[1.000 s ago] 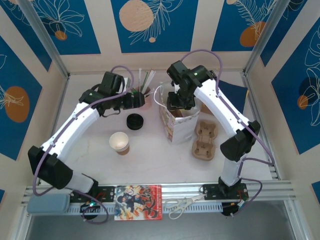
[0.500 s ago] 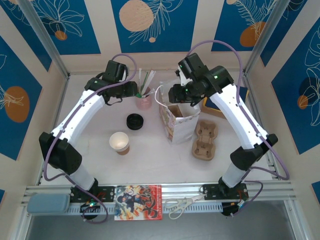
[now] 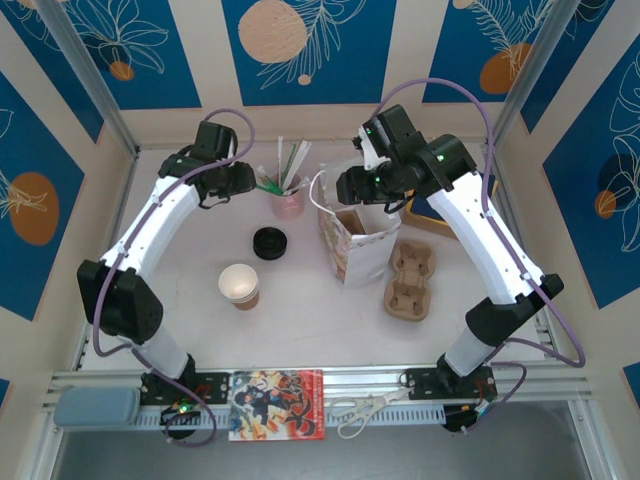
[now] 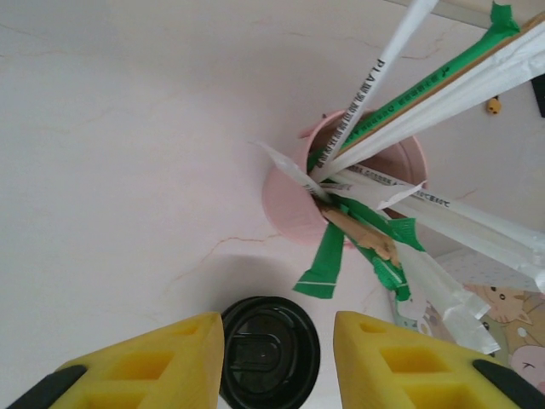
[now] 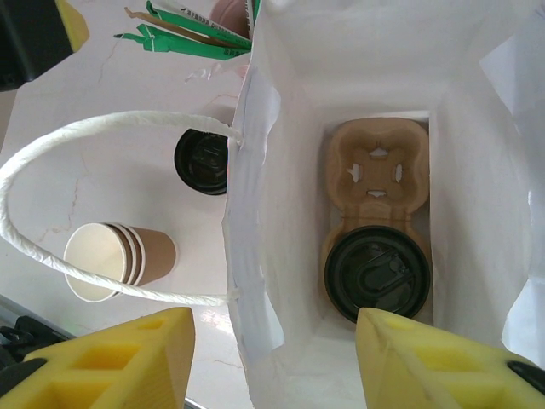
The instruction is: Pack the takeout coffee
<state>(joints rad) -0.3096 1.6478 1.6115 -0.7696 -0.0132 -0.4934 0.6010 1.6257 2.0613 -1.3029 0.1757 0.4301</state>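
Fingers (image 4: 162, 362) of the left gripper (image 4: 277, 332) stand apart, empty, near the pink cup of straws (image 4: 294, 209), a black lid (image 4: 271, 349) seen between them. Well apart from both grippers, the takeout coffee cup (image 3: 238, 285) stands upright, mouth up. Right gripper (image 5: 274, 328) gapes empty above the white bag (image 5: 255, 213) holding a lidded cup (image 5: 375, 273).

Kraft-brown paper cup (image 3: 239, 286) stands upright, mouth open.

The white tabletop (image 4: 119, 153) is smooth and faintly veined, with a soft sheen. The round black plastic lid (image 4: 271, 354) is glossy. The pink round cup (image 4: 289, 204) is matt, and its straws (image 4: 443, 81) sit in thin crinkled paper wrappers. The kraft-brown paper cup (image 5: 119, 260) is matt. The white paper bag (image 5: 255, 221) is creased; the brown moulded-pulp carrier (image 5: 377, 170) inside looks rough and fibrous.
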